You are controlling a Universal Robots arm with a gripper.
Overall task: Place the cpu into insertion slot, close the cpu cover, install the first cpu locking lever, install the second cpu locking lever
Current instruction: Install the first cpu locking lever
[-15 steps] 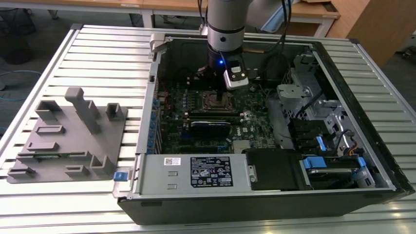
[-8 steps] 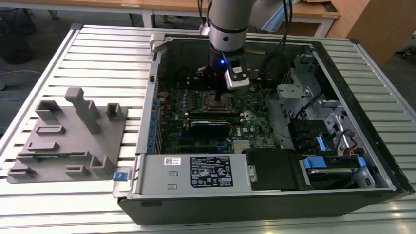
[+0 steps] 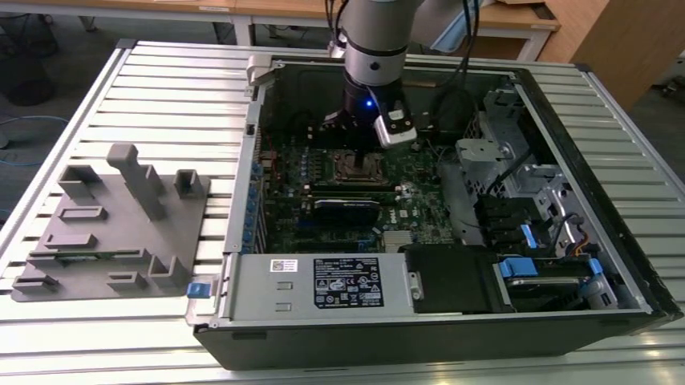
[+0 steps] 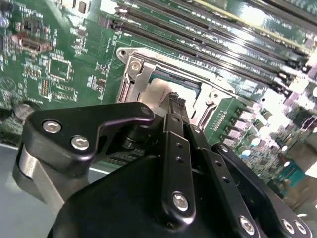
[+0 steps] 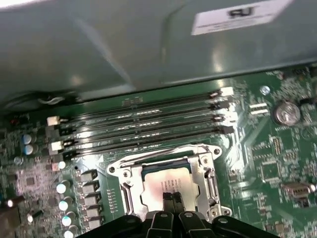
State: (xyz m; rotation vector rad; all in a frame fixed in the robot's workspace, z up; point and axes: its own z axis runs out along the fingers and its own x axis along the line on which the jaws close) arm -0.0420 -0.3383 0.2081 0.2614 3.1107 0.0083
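Observation:
The cpu [image 5: 161,182] lies flat in the insertion slot [image 3: 358,167] on the green motherboard, its silvery top showing in both wrist views [image 4: 157,93]. The cpu cover [image 5: 204,171] is a metal frame lying down around it. My gripper [image 5: 172,200] hangs straight over the socket, its fingertips [image 4: 174,101] pressed together just above or on the cpu's top; I cannot tell if they touch it. Nothing shows between the fingers. In the exterior view the gripper [image 3: 364,151] reaches down into the open computer case.
Several long memory slots [image 5: 148,124] run beside the socket, with the case wall [image 5: 124,49] beyond. A black card [image 3: 345,210] stands nearer the front, a drive cage [image 3: 535,208] at the exterior view's right, and a grey fixture block [image 3: 112,233] outside the case at its left.

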